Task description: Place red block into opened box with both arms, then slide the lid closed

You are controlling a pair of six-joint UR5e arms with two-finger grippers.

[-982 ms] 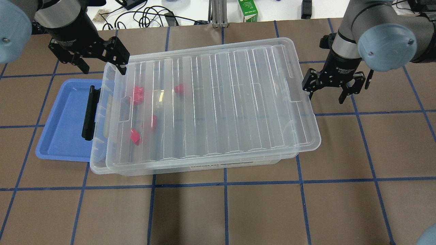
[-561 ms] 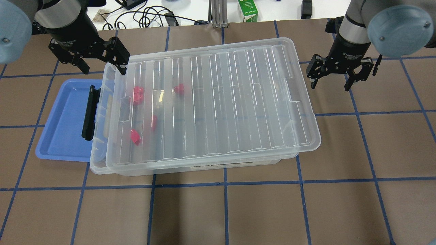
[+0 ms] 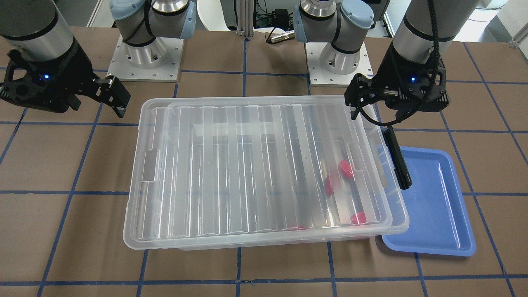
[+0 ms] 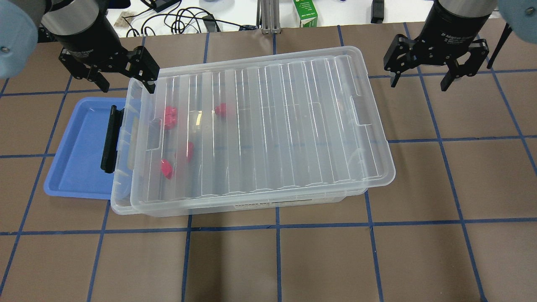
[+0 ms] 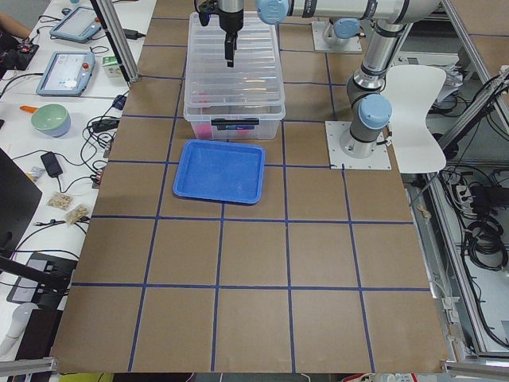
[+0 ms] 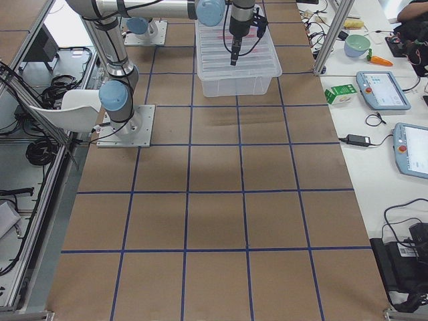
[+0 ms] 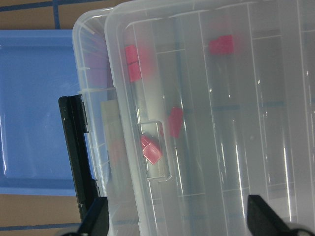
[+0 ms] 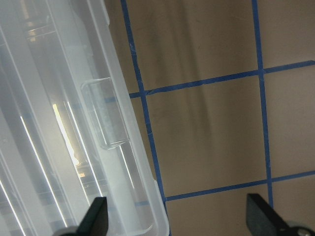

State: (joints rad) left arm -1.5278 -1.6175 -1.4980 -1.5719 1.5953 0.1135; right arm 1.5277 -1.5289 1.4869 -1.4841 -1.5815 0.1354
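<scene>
Jaws of the left gripper (image 4: 126, 82) stand spread and empty over a far corner of the box (image 4: 121, 188), with the blue tray (image 4: 79, 147) just below and outward of it. Four red blocks (image 4: 170, 116) lie in the box near that gripper, under the lid (image 4: 272, 126), which covers nearly all of it. Beyond the lid's other end, the right gripper (image 4: 419, 79) hangs spread and empty.

Bright even light, glare on lid (image 4: 268, 126)
</scene>
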